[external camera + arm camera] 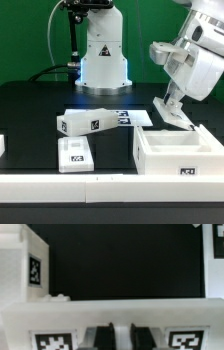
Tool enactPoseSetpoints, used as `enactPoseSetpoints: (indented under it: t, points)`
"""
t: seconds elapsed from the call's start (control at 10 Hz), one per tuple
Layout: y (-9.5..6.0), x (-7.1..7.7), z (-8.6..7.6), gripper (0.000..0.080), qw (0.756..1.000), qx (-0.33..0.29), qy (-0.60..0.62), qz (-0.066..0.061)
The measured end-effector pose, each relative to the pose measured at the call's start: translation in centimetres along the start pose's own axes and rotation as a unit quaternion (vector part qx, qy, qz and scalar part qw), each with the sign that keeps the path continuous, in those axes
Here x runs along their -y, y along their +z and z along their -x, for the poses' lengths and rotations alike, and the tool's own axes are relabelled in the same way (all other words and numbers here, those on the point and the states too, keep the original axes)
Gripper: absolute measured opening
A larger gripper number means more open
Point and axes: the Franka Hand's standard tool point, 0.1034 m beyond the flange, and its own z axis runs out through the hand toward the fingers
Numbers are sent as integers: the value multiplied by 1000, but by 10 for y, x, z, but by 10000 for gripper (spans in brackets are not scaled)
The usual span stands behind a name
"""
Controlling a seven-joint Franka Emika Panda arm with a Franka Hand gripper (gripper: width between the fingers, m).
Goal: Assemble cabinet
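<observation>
The cabinet's open white box [160,160] stands at the front of the exterior view's right, with a tag on its front wall. My gripper [172,97] hangs above the box's far edge, shut on a flat white panel [171,110] held tilted, its lower edge close to the box's back wall. In the wrist view my gripper [120,336] has its dark fingers [100,335] closed on the middle of this panel [110,311], which carries a tag on either side of them. A white tagged wall [18,272] shows beside it.
A long white tagged block [90,122] and a smaller tagged piece [72,153] lie on the black table at the exterior view's left centre. The marker board [118,116] lies flat behind them. Another white part [2,148] shows at the left edge. The arm's base [103,55] stands behind.
</observation>
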Motion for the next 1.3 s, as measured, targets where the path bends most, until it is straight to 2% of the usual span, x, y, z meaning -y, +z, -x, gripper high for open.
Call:
enactPoseSetpoints:
  t: [0.4,0.6,1.0,1.1,1.3]
  points:
    - [-5,-2,-4,67,1000,3,1,-1]
    - [-10,-4,-6,67,1000,2,2,3]
    - [-6,-7,-4,67,1000,4,4,1]
    - [-4,-10,-5,67,1000,6,4,1]
    - [-5,-27,-8,67,1000,10,10,9]
